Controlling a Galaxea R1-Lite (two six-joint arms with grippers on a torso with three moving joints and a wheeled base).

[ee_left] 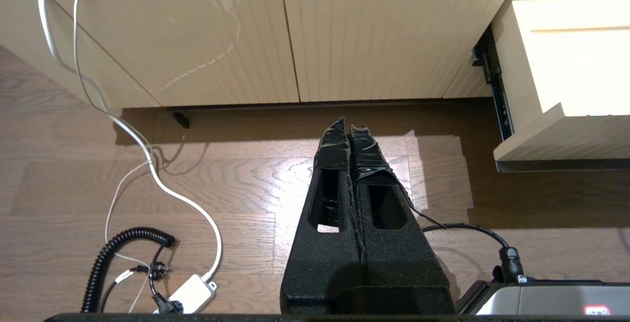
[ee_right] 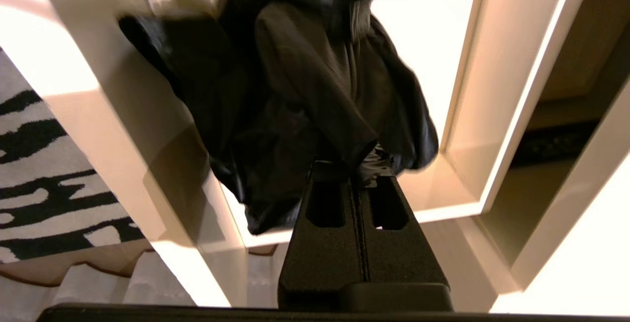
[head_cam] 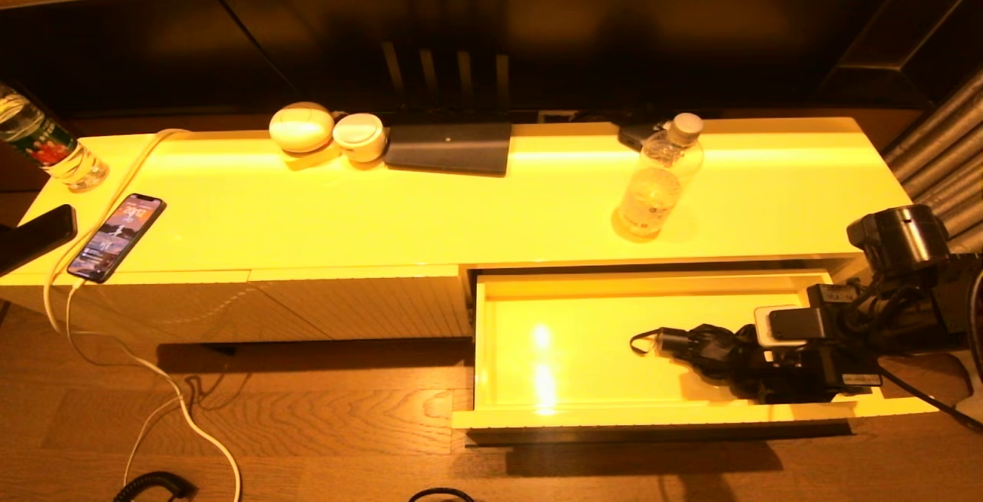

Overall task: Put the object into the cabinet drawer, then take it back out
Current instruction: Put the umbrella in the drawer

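The cabinet drawer [head_cam: 653,414] stands pulled out at the right, its glossy cream-yellow inside showing. The object is a black folded umbrella [head_cam: 703,347] with a strap loop at its left end, and it sits low inside the drawer's right half. My right gripper [head_cam: 741,365] reaches into the drawer from the right and is shut on it. In the right wrist view the gripper [ee_right: 355,168] pinches the umbrella's black fabric [ee_right: 295,90] over the drawer's wall [ee_right: 497,90]. I cannot tell whether the umbrella touches the drawer floor. My left gripper [ee_left: 348,126] is parked, shut and empty, over the floor.
A clear water bottle [head_cam: 656,179] stands on the cabinet top just behind the drawer. Farther left lie a phone [head_cam: 117,236] on a white cable, two round white items [head_cam: 301,127] and a dark pad [head_cam: 449,147]. Cables [ee_left: 162,184] trail on the wooden floor.
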